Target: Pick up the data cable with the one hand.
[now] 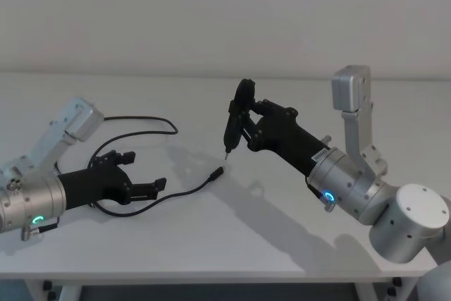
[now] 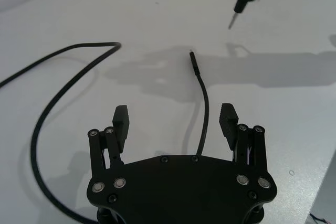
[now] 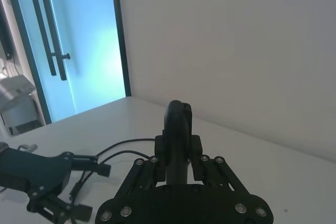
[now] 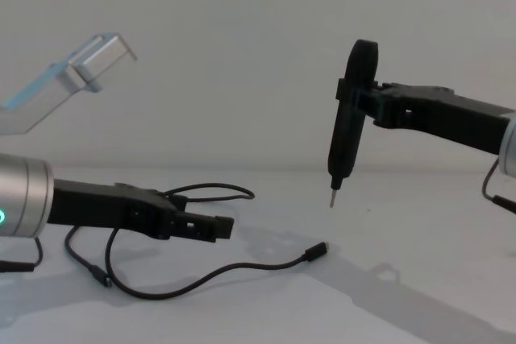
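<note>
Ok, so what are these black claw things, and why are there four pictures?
They are a robot's two hands, called grippers. The four pictures show one moment from four cameras: one on the robot's head looking down, one on its chest looking across the table, and one on each wrist. On the white table lies a long, thin black data cable in loose loops. The left gripper hovers low over it with its fingers open, and a stretch of cable runs between them. It holds nothing yet. The right gripper is up in the air, clamped on a black tool whose thin metal tip points down at the table.
</note>
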